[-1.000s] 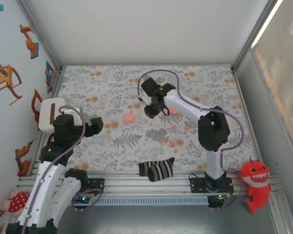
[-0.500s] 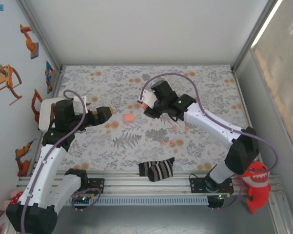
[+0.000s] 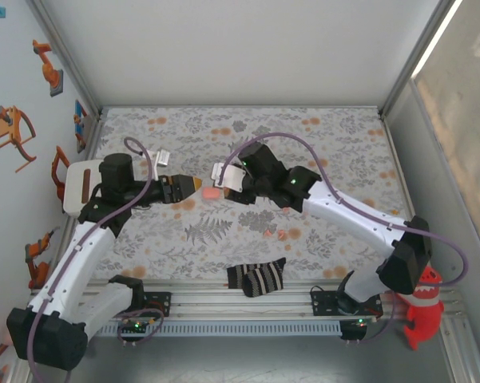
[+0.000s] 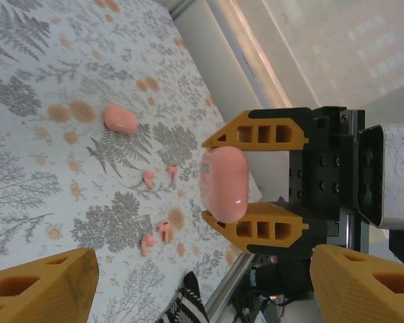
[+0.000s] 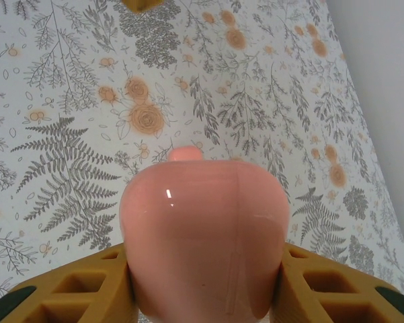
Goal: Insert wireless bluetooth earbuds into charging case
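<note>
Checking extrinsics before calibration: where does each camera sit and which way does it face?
Top external: above and behind the bases, looking down on the floral cloth; both arms show, left gripper and right gripper facing each other.
Left wrist: on the left arm, facing the right gripper across the cloth; own open fingers at the bottom corners.
Right wrist: on the right arm, looking down along the cloth; own fingers clamp a pink charging case.
Shared: both wrist views show that case.

Top view looks steeply down on the whole desk (image 3: 343,152); both wrist views, close in, share the pink charging case (image 4: 223,183).
</note>
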